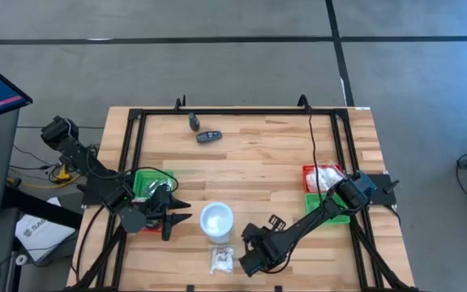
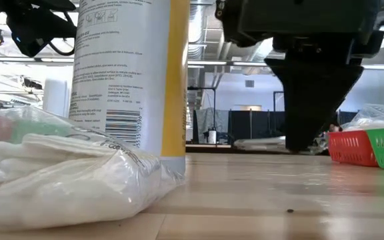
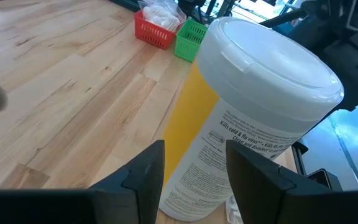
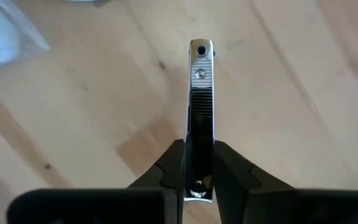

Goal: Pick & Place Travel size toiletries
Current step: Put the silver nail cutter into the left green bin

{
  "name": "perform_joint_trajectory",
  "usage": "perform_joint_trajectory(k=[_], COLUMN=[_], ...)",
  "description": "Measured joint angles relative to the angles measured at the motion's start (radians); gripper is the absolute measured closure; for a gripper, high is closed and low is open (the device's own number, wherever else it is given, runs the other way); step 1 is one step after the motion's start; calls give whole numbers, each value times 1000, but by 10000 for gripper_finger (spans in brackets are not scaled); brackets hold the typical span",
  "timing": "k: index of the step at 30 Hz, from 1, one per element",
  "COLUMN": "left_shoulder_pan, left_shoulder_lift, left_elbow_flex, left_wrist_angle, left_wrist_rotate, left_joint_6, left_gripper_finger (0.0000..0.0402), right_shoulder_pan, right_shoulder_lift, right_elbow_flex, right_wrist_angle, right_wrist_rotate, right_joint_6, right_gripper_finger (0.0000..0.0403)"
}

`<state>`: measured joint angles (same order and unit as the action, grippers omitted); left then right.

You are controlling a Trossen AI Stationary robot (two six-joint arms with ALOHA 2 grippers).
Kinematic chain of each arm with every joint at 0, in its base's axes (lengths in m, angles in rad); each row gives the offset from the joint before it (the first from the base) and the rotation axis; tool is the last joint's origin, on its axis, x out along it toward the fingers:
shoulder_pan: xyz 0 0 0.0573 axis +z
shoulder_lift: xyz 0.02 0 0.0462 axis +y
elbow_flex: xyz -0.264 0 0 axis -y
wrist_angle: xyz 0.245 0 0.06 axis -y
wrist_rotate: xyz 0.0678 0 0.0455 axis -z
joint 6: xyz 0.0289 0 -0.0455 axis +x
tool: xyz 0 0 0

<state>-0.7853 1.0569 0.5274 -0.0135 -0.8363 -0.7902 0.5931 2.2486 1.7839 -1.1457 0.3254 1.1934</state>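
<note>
My right gripper (image 1: 252,256) hangs near the table's near edge, beside a clear bag of white pieces (image 1: 221,260), and is shut on a thin silvery nail clipper (image 4: 201,93). In the low view it (image 2: 304,143) points down at the tabletop. My left gripper (image 1: 181,212) is open, its fingers (image 3: 143,169) level and just short of the tall white wipes canister (image 3: 253,106), which stands on its base (image 1: 216,221). Two small dark oblong pieces (image 1: 209,136) lie near the far edge. My right gripper pinches the nail clipper between its two fingers at the clipper's near end (image 4: 199,163), coming from above and pointing down. The clipper runs along the fingers, on edge, and its holed end (image 4: 201,48) sticks out past them toward the wood. Whether that end touches the table, I cannot tell.
A red tray (image 1: 321,176) holding clear wrappers and a green tray (image 1: 321,204) sit at the table's right, partly under the right arm. Another green tray (image 1: 148,180) sits at the left by the left arm. A black frame (image 1: 242,111) rims the table. Bare wood (image 1: 250,170) fills the middle.
</note>
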Motion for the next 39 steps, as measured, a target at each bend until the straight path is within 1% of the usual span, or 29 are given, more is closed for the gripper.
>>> perform_joint_trajectory(k=[3,7,13,18,23,27,33,39], left_shoulder_pan=[0,0,0,0,0,0,0,0], left_shoulder_lift=[0,0,0,0,0,0,0,0], left_elbow_flex=[0,0,0,0,0,0,0,0], left_wrist_angle=[0,0,0,1,2,6,8,10], left_wrist_rotate=[2,2,1,0,-1,-5,-7,-39], left_joint_6=[0,0,0,0,1,6,8,9], left_gripper_finger=[239,239,239,239,239,239,239,239], right_shoulder_pan=[8,18,36,43,43,40,25,4], right_shoulder_lift=[-16,-70,-167,-218,-244,-264,-314,-374], right_elbow_flex=[9,12,13,12,12,12,12,13], right_wrist_angle=[-40,-102,-124,-154,-181,-239,-237,-236], right_wrist_rotate=[22,60,157,216,250,278,317,358], right_joint_6=[0,8,8,8,0,1,-36,-92], right_gripper_finger=[357,357,357,357,357,357,357,357])
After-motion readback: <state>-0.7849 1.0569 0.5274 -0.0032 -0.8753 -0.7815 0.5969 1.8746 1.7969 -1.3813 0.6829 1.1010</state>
